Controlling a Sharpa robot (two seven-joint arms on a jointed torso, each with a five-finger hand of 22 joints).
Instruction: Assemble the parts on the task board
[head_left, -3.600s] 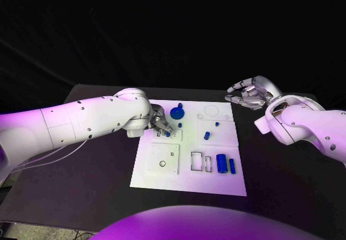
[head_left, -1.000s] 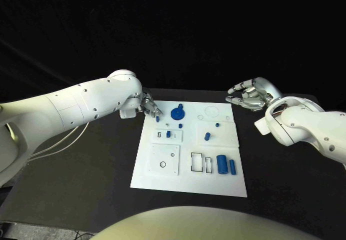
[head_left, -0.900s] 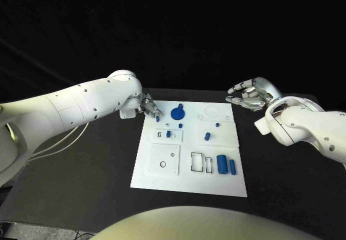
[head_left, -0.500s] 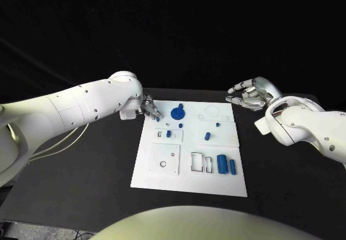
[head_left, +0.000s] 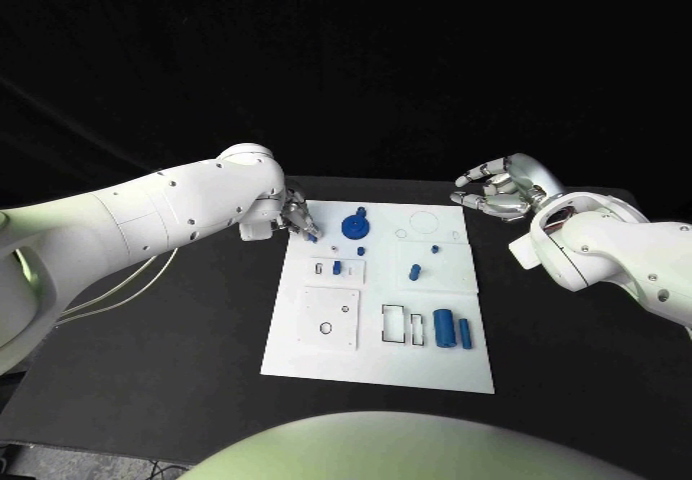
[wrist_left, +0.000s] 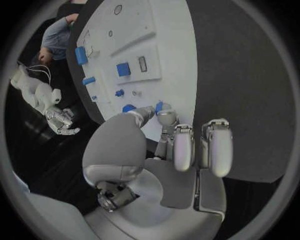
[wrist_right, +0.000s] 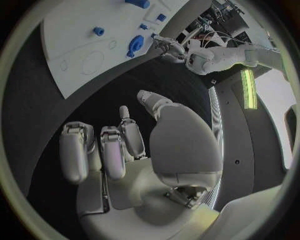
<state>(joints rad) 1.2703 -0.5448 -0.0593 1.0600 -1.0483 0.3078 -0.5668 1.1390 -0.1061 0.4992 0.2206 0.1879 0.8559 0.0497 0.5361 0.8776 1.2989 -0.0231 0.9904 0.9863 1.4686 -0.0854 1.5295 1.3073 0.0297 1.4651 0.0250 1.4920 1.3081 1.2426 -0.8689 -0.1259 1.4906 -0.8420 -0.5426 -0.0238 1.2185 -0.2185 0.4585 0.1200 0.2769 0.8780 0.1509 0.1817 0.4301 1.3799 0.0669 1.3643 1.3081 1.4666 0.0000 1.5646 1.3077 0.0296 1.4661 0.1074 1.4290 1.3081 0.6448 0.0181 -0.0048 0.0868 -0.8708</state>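
Observation:
The white task board (head_left: 433, 370) lies in the middle of the table. My left hand (head_left: 296, 214) hovers at its far left corner and pinches a small blue part (head_left: 312, 238) between thumb and a fingertip; the left wrist view shows that part (wrist_left: 159, 106) at the fingertips of the left hand (wrist_left: 156, 150). On the board sit a large rounded blue part (head_left: 355, 228), a blue piece (head_left: 336, 267) in a small inset plate, a short peg (head_left: 414, 270) and two cylinders (head_left: 443, 327). My right hand (head_left: 495, 192) hangs off the board's far right corner, fingers loosely bent, holding nothing.
The black table (head_left: 173, 340) surrounds the board on all sides. The board carries a round outline (head_left: 424, 220), narrow rectangular slots (head_left: 394, 322) and a square plate with a small hole (head_left: 329, 318). The right wrist view shows the board (wrist_right: 75, 35) beyond the right hand (wrist_right: 137, 150).
My left hand has moved from the small inset plate to the board's far left corner with a small blue part in its fingertips; over the last second it barely shifts. The right hand stays still.

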